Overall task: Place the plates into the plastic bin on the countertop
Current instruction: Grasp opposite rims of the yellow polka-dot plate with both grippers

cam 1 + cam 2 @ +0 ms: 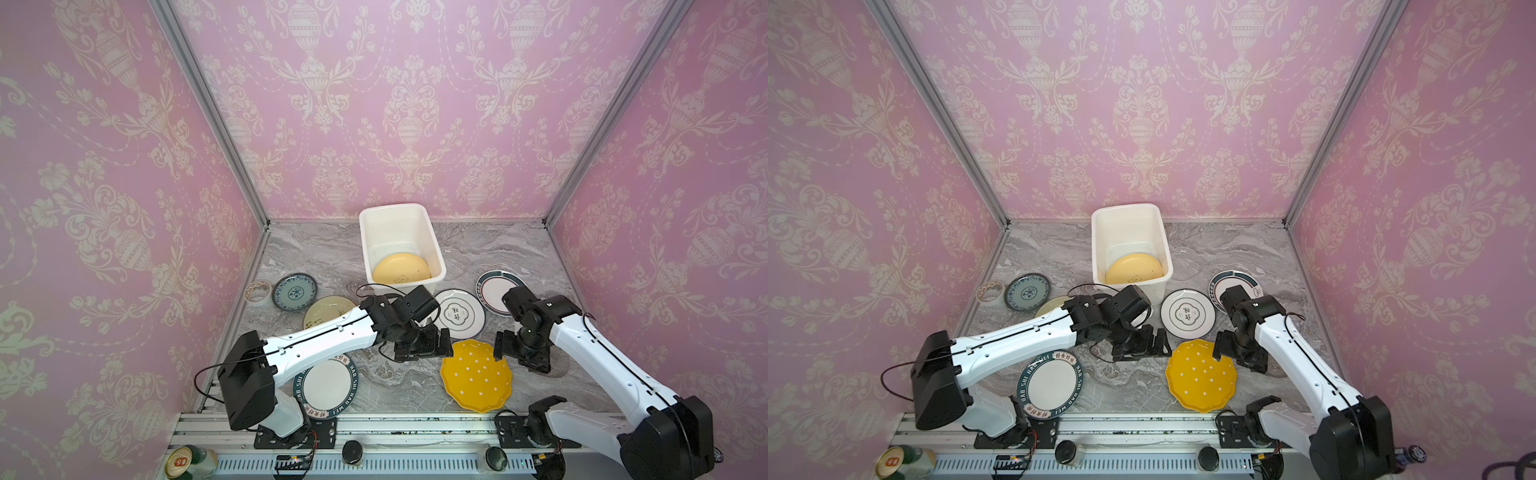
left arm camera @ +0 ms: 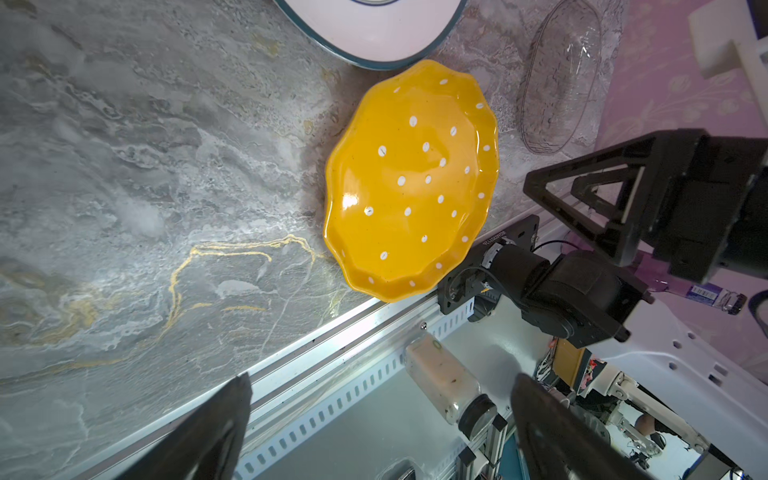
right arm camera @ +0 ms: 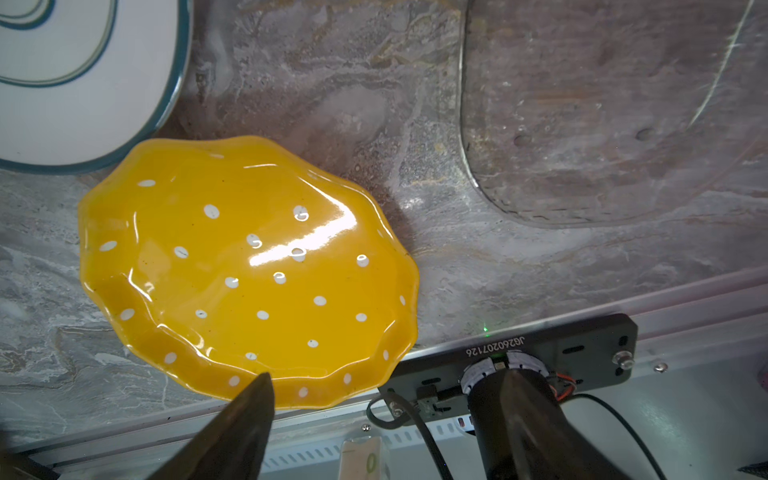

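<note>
We judge the orange scalloped plate [image 1: 476,376] to be glazed ceramic: stiff, glossy and therefore slippery, fairly heavy for its size, and liable to chip or shatter if dropped. It lies flat on the desk [image 1: 395,386], so the raised wavy rim is the only place to take hold, one finger under and one over. Its near rim reaches the desk's near edge by the metal rail [image 1: 415,424], which may let a finger slip beneath. The plate sits near and right of centre, well apart from the plastic bin [image 1: 390,232] at the far middle, where a yellow plate [image 1: 401,268] already rests. The left pincer [image 2: 382,378] stands wide and empty just beside the plate's far-left rim; the right pincer [image 3: 385,376] is likewise spread wide with nothing in it, at the far-right rim. Whether either finger touches the plate we cannot tell.
</note>
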Controlling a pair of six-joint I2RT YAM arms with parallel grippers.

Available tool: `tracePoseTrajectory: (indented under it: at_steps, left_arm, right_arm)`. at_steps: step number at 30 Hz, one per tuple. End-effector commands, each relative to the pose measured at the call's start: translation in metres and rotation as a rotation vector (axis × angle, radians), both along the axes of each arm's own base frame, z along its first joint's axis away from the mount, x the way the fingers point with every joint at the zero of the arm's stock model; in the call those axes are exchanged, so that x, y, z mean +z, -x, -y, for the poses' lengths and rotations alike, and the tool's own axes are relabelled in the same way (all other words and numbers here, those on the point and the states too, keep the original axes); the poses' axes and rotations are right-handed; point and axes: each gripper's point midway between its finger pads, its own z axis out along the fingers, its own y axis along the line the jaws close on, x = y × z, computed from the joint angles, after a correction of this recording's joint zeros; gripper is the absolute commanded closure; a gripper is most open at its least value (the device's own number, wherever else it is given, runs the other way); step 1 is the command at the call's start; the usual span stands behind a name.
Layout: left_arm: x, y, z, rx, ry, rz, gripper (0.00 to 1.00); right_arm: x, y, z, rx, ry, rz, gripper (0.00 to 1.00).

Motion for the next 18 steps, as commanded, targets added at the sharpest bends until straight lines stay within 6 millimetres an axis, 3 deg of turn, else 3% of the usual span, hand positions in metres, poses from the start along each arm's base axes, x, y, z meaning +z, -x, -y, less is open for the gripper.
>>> tracePoseTrajectory:
  at_steps: [1, 9, 18]
  left_arm:
    - [-0.015, 0.009, 0.017, 0.009, 0.026, -0.089, 0.01]
    - [-0.048, 0.002, 0.031, 0.091, -0.008, -0.159, 0.01]
    - [-0.078, 0.005, 0.039, 0.159, -0.005, -0.242, 0.01]
  right_arm:
    - [-0.011, 0.000, -0.005, -0.071, -0.042, 0.011, 0.13]
    - [-0.039, -0.001, -0.017, -0.081, -0.116, -0.016, 0.06]
    - [-0.052, -0.004, -0.019, -0.054, -0.126, -0.054, 0.04]
